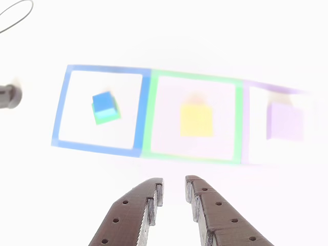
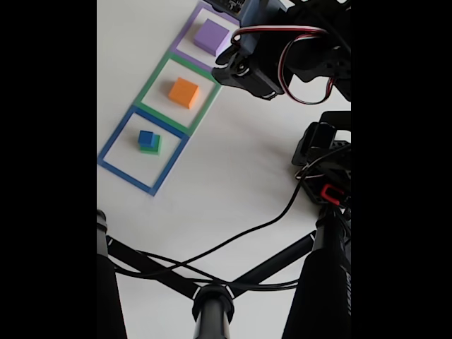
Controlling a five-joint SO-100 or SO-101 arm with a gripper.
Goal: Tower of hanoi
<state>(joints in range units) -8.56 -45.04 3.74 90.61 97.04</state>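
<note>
You are looking at a puzzle partway through, by my judgement: the blue cube (image 1: 103, 102) is sitting on the green block (image 1: 108, 115) inside the blue square (image 1: 60, 110), the yellow block (image 1: 196, 120) is lying alone in the green square (image 1: 149, 115) (it is reading orange in the fixed view), and the purple block (image 1: 285, 121) alone in the purple square (image 2: 185, 31). One tower is remaining to be built. The blocks are looking plain, flat-faced and sharp-edged on the smooth white bench (image 2: 233, 191). The fingers (image 1: 174, 188), dark and ribbed, are hanging slightly spread, gripping nothing, near the squares.
</note>
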